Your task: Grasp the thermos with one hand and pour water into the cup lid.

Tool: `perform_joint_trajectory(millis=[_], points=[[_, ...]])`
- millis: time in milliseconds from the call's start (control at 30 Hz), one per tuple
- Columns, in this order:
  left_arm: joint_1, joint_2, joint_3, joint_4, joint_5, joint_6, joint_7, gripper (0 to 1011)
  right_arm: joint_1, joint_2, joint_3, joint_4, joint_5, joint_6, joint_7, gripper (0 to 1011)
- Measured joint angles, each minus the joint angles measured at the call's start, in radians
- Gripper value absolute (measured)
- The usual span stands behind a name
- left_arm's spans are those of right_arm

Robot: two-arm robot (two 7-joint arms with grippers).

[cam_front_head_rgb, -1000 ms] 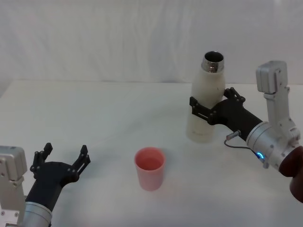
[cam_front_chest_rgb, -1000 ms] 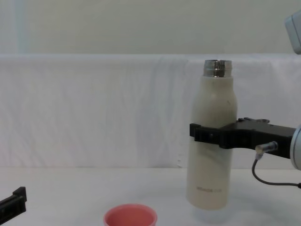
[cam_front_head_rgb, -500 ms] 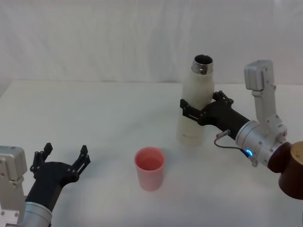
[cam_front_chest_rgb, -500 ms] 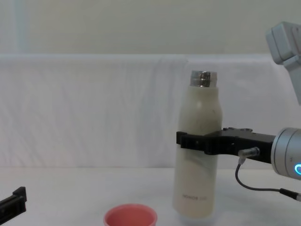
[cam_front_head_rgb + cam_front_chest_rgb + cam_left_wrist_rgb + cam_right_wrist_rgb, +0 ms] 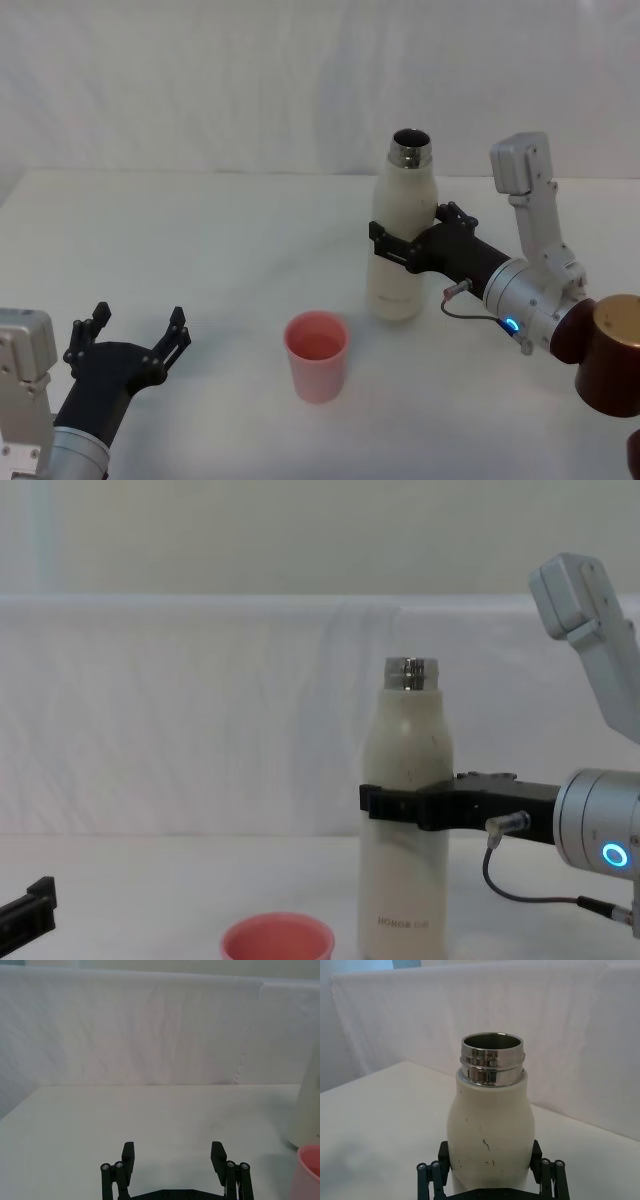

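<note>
One right gripper (image 5: 403,247) clamped on matte cream thermos (image 5: 399,255) | steel neck | round pink cup lid nearby

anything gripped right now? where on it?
Right gripper is shut on the thermos, around mid-body, below the shoulder. Left gripper is open, holding nothing.

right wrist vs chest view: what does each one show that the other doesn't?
Right wrist view alone: inside of the thermos's open steel mouth, and dark scuffs on its body. Chest view alone: grey lettering near the base, the cup lid in front of and left of it, the blue ring on the right arm. Both: right gripper shut on the upright thermos at mid-body.
</note>
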Motion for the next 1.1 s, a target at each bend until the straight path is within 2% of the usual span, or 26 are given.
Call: perform_joint_trajectory(millis=[500,1100], points=[[0.000,0.000,0.000,0.000,0.000,0.000,0.000,1001,0.008,0.017,-0.026,0.032,0.036,-0.017,-0.018,957],[0.000,0.000,0.000,0.000,0.000,0.000,0.000,1001,0.022,0.050,-0.066,0.038,0.062,-0.021,-0.034,957]])
